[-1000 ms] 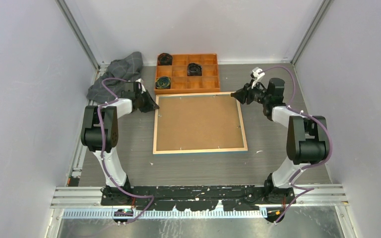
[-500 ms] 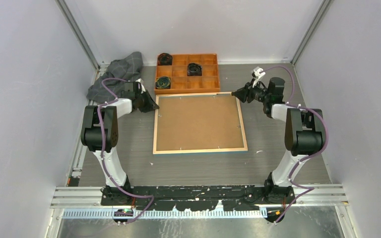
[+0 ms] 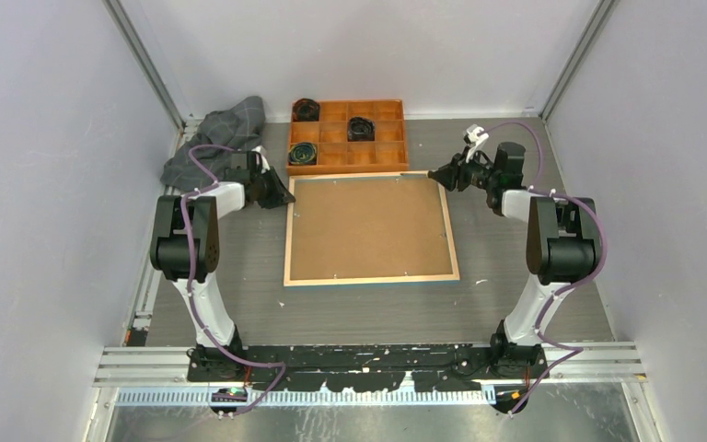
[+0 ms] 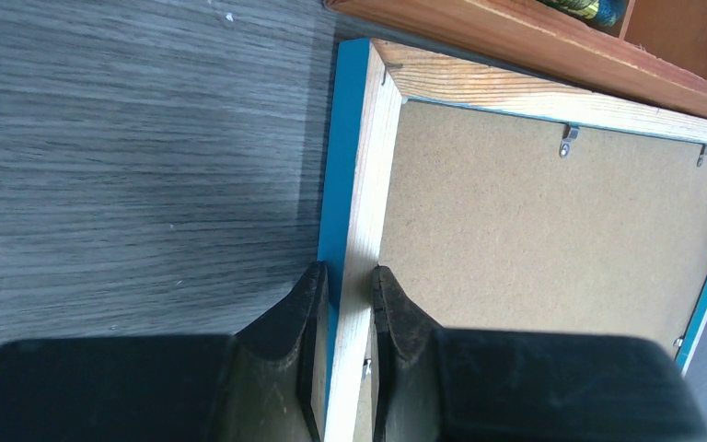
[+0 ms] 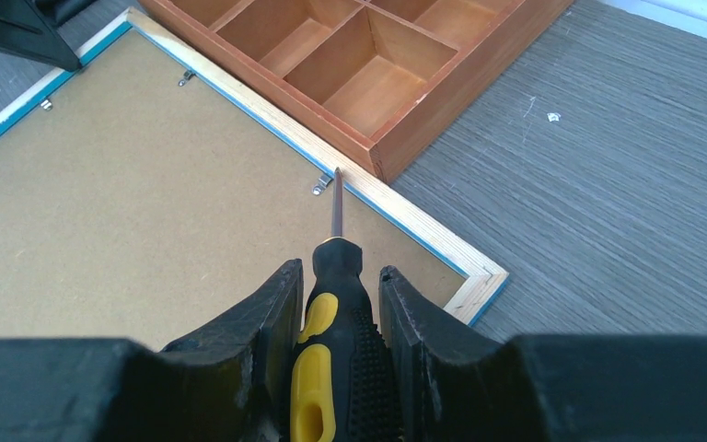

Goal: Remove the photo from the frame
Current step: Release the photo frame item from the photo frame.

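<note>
The frame [image 3: 369, 277] lies face down on the table, its wood rim and blue edge around a brown backing board [image 3: 368, 226]. The photo is hidden under that board. My left gripper [image 3: 287, 195] is shut on the frame's left rim [image 4: 368, 184] near the far left corner, one finger outside and one inside [image 4: 348, 276]. My right gripper [image 3: 435, 175] is shut on a black and yellow screwdriver [image 5: 336, 304]. The shaft points at a small metal clip [image 5: 322, 187] on the far rim [image 5: 423, 226], close to the far right corner.
An orange compartment tray [image 3: 350, 168] with dark round parts butts against the frame's far edge, its wall [image 5: 423, 120] just beyond the screwdriver tip. A grey cloth [image 3: 216, 138] lies bunched at the back left. More metal clips [image 4: 567, 141] dot the rim.
The right arm's elbow and wrist have shifted slightly toward the back, with the screwdriver still at the far right corner. The left arm and the frame have not moved.
</note>
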Controlling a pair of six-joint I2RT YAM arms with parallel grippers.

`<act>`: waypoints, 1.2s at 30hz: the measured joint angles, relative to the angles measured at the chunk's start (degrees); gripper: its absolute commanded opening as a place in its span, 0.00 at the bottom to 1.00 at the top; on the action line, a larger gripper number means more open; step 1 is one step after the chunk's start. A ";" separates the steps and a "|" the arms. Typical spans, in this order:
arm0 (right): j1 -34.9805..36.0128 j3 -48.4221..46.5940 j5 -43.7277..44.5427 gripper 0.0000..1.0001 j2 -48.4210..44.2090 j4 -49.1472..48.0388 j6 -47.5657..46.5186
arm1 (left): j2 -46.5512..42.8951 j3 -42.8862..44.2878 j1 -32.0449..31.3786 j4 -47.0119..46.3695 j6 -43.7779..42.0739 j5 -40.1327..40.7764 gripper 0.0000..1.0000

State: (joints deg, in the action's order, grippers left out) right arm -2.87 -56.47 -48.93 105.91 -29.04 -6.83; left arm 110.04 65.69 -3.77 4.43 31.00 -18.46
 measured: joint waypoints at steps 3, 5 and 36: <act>0.00 -0.31 0.00 0.01 0.15 0.17 -0.15 | 0.17 0.31 0.09 0.37 -0.07 -0.28 0.00; 0.00 -0.48 0.00 0.01 0.35 0.39 -0.17 | 0.26 0.50 0.13 0.59 -0.13 -0.44 0.01; -1.07 1.01 -1.09 0.01 0.37 -1.55 3.43 | 0.39 0.61 0.20 0.74 -0.13 -0.72 0.01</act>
State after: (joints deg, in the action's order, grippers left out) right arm -3.95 -55.46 -50.02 106.28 -30.59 -3.40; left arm 110.43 66.30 -3.57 5.17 30.87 -19.18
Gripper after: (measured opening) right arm 0.391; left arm 0.170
